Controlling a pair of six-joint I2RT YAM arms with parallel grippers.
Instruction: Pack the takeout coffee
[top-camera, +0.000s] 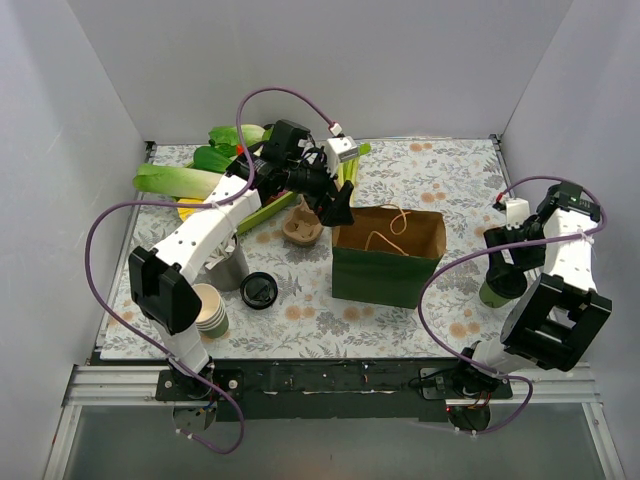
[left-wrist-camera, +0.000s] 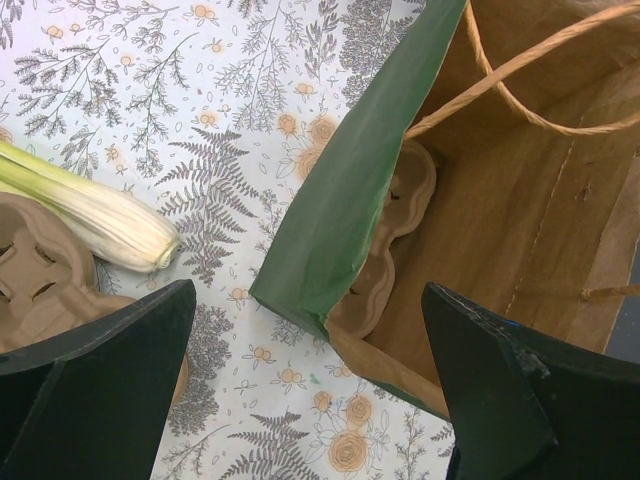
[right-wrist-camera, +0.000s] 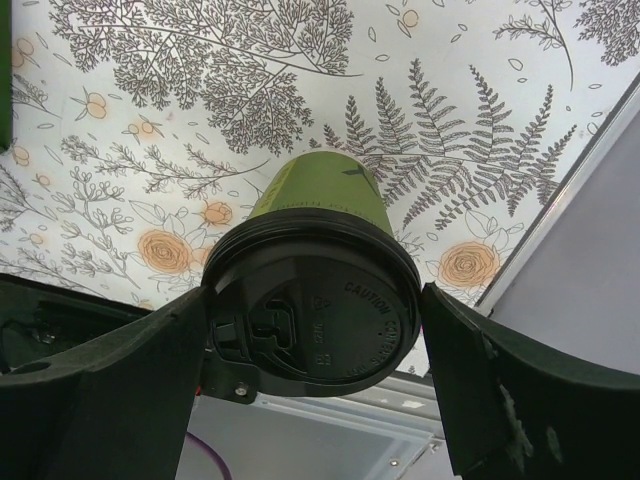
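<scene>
The takeout coffee (top-camera: 495, 291) is a green paper cup with a black lid. It stands upright on the table at the right, near the edge. In the right wrist view the cup (right-wrist-camera: 318, 195) fills the middle. My right gripper (right-wrist-camera: 313, 300) is closed on the lid, with one finger on each side of it; both fingers look against the rim. It also shows in the top view (top-camera: 503, 268). My left gripper (top-camera: 338, 208) is open and empty, above the left edge of the green paper bag (top-camera: 388, 262).
The bag (left-wrist-camera: 330, 200) stands open with a cardboard cup carrier (left-wrist-camera: 395, 240) inside. A second carrier (top-camera: 301, 226) lies beside it. A loose black lid (top-camera: 259, 290), a stack of green cups (top-camera: 210, 310), a grey cup (top-camera: 232, 268) and greens (top-camera: 180, 182) sit on the left.
</scene>
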